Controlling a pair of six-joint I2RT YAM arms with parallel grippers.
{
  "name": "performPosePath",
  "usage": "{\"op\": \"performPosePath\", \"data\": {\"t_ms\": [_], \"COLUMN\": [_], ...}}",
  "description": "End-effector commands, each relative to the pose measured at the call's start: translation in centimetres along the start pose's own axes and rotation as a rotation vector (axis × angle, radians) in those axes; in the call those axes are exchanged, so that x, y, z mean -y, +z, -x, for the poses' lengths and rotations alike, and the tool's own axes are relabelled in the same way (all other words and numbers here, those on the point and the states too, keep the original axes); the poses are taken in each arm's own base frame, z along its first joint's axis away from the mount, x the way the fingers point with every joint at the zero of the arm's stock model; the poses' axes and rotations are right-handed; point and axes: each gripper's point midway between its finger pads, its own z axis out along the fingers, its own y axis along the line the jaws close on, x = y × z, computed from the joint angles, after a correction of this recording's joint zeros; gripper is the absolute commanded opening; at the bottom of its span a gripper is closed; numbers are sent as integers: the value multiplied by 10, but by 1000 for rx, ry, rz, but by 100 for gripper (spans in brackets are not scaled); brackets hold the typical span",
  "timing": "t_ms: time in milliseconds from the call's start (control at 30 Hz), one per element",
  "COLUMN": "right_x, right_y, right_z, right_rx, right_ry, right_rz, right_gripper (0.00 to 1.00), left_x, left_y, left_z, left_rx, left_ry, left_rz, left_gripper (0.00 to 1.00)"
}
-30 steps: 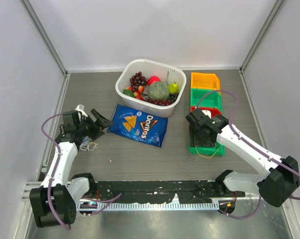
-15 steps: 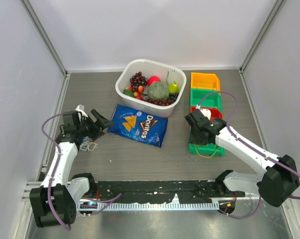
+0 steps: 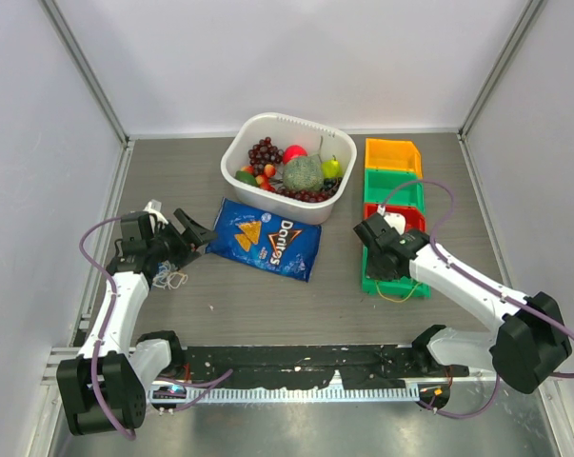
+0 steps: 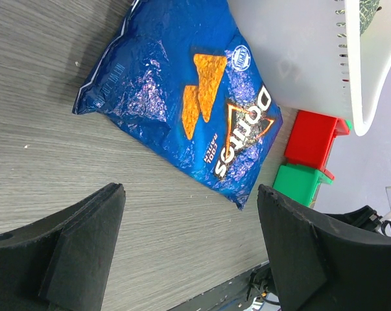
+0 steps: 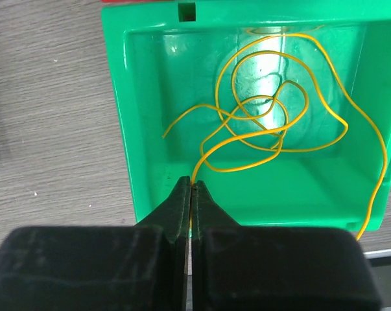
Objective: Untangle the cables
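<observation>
A thin yellow cable (image 5: 273,123) lies in loose tangled loops inside the near green bin (image 5: 143,129); one strand hangs over the bin's front edge (image 3: 398,293). My right gripper (image 5: 191,188) is shut partway along this yellow cable at the bin's near wall, and in the top view it (image 3: 382,271) reaches down into the bin (image 3: 370,283). A small bunch of pale thin cables (image 3: 172,278) lies on the table at the left. Just beyond that bunch my left gripper (image 3: 193,231) hangs open, and in its wrist view (image 4: 189,240) bare table and a corner of the Doritos bag show between the fingers.
A blue Doritos bag (image 3: 266,238) lies mid-table, also seen in the left wrist view (image 4: 189,97). Behind it stands a white tub (image 3: 237,143) of fruit. A row of orange (image 3: 392,154), green (image 3: 394,188) and red (image 3: 412,214) bins runs back from the near green bin.
My right gripper has closed from open onto the yellow cable in the green bin, and its arm shifted slightly left. The left arm has not moved.
</observation>
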Motion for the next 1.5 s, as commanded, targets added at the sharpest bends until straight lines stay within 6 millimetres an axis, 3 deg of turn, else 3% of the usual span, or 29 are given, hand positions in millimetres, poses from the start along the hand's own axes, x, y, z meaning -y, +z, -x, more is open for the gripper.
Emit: {"op": "performPosePath", "data": {"t_ms": [0, 167, 267, 300, 367, 500, 600, 633, 733, 967, 1167, 1267, 1333, 1467], "right_x": [-6, -12, -17, -17, -27, -33, -32, -35, -25, -8, -8, 1, 10, 12], "right_y": [-13, -46, -41, -34, -31, -27, -32, -40, -43, -43, -20, -7, -3, -5], "right_z": [24, 66, 87, 84, 102, 114, 114, 123, 114, 74, 37, 17, 12, 26], "right_rx": [81, 226, 284, 283, 374, 516, 617, 674, 702, 528, 373, 260, 207, 226], "right_ry": [23, -17, -34, -45, -23, 25, 80, 103, 161, 238, 331, 336, 323, 291], "right_rz": [24, 91, 132, 134, 188, 255, 330, 364, 380, 356, 357, 264, 177, 122], "right_gripper": [1, 1, 1, 1, 1, 1, 1, 1, 1, 1, 1, 1, 1, 1], "left_x": [8, 7, 8, 8, 9, 9, 9, 9, 10, 13, 19, 17, 16, 15], "left_y": [-1, 0, 1, 0, -1, -3, -3, -3, -4, -6, -8, -8, -6, -4], "left_z": [4, 5, 5, 5, 5, 3, 3, 3, 3, 4, 6, 6, 6, 7], "left_rx": [18, 22, 18, 19, 20, 18, 16, 17, 19, 40, 45, 52, 50, 44], "left_ry": [33, 29, 28, 29, 33, 40, 40, 40, 43, 45, 54, 51, 44, 40], "left_rz": [-37, -37, -41, -42, -44, -39, -41, -42, -46, -66, -84, -82, -81, -72], "left_gripper": [87, 87, 87, 87, 87, 87, 87, 87, 87, 87, 87, 87, 87, 87]}}
